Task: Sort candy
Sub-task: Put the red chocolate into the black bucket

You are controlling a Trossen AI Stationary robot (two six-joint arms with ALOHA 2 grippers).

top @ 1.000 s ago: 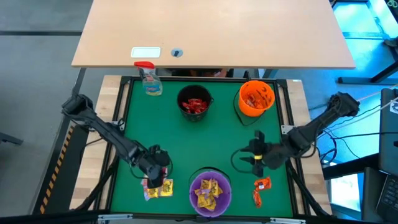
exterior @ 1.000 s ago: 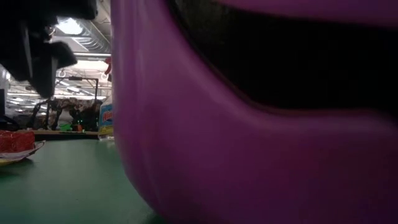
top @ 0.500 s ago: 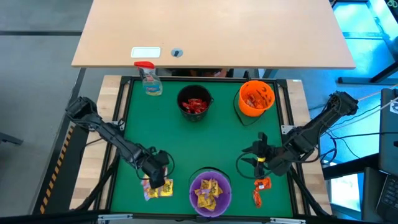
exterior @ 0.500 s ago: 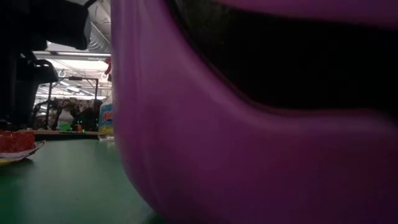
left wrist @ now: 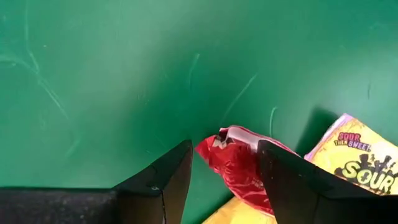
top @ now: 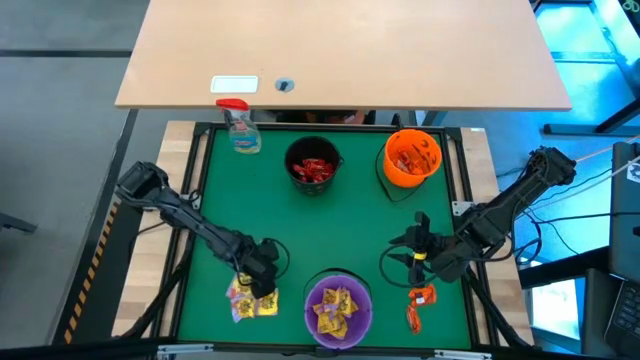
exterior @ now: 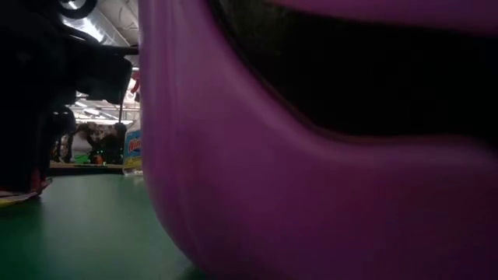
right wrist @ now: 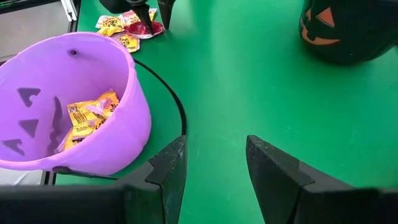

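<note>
At lower left, the left gripper [left wrist: 224, 171] is straddling the red candy [left wrist: 239, 168] with fingers apart; closing should catch only that.

Both arms dark, near-black, matte, w/ rounded joint housings & slim tube links. Left end effector [top: 262, 283]: two dark wedge-shaped fingers [left wrist: 163, 184], flat inner faces, slightly grainy surface, tapering to blunt tips. Right end effector [top: 412, 257]: same dark finger pair [right wrist: 273, 176], angular edges; small yellow-green mark on the body just behind it. Black cables loop off the right arm's wrist, more run along the left arm by its base.
</note>
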